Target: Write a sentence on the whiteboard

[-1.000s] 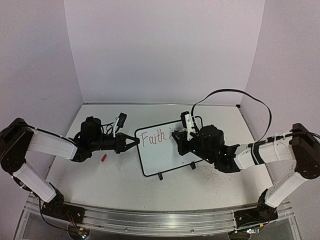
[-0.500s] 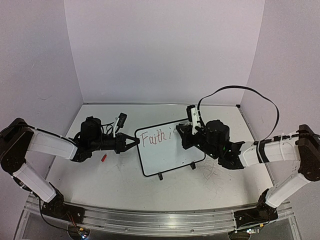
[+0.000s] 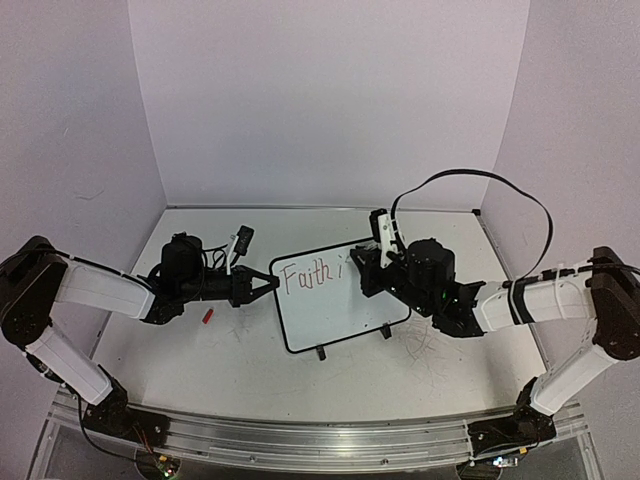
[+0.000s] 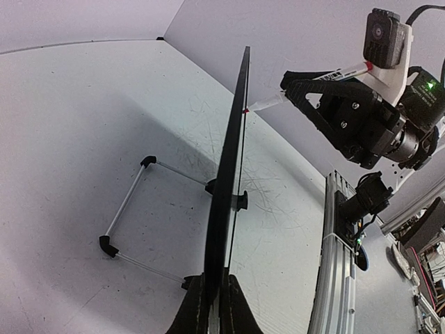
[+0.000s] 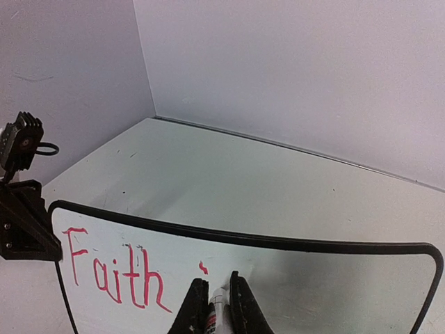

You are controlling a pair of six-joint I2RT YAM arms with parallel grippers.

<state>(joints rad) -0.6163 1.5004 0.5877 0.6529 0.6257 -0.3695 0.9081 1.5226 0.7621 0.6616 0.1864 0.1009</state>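
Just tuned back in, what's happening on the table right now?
The left gripper steadies the whiteboard, its jaws shut on the board's left edge. The right gripper has its jaws shut on a red marker, whose tip is at the board's face, just right of the finished red word "Faith". Only a short stroke of the next word is down, so the sentence is not yet complete.
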